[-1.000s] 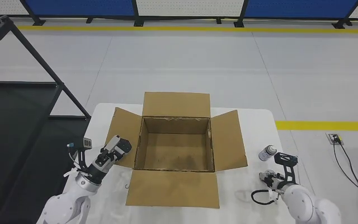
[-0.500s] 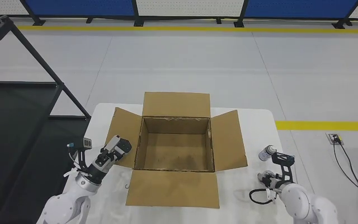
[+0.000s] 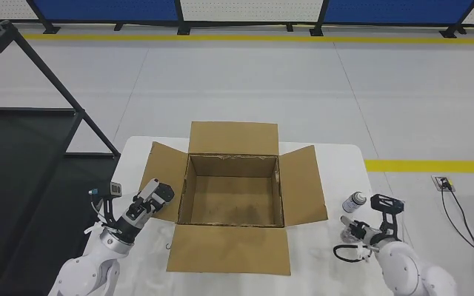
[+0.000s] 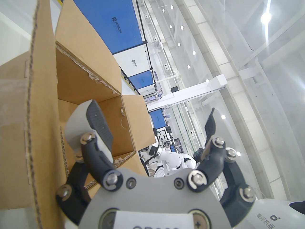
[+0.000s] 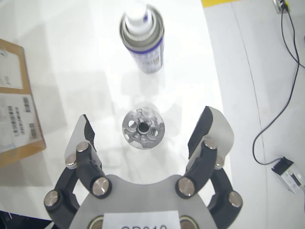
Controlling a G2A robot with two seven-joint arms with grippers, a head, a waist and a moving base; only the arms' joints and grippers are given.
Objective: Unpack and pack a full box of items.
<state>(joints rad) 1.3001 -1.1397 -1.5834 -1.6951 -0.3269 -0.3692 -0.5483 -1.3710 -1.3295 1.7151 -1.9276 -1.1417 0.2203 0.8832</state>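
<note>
Over the white desk (image 3: pixel 337 170), the left tool (image 4: pixel 152 109) stands spread, the right tool (image 5: pixel 146 121) spread around a round silver metal disc (image 5: pixel 143 131), not touching it.

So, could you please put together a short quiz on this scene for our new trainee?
1. True or false: the spray can lies on its side inside the cardboard box.
2. What lies on the table under the right gripper? A) a round metal part B) a tape roll C) a cup
3. Fill in: the left gripper, beside the box, is ____ (open or shut).
Key: 1 false; 2 A; 3 open.
</note>
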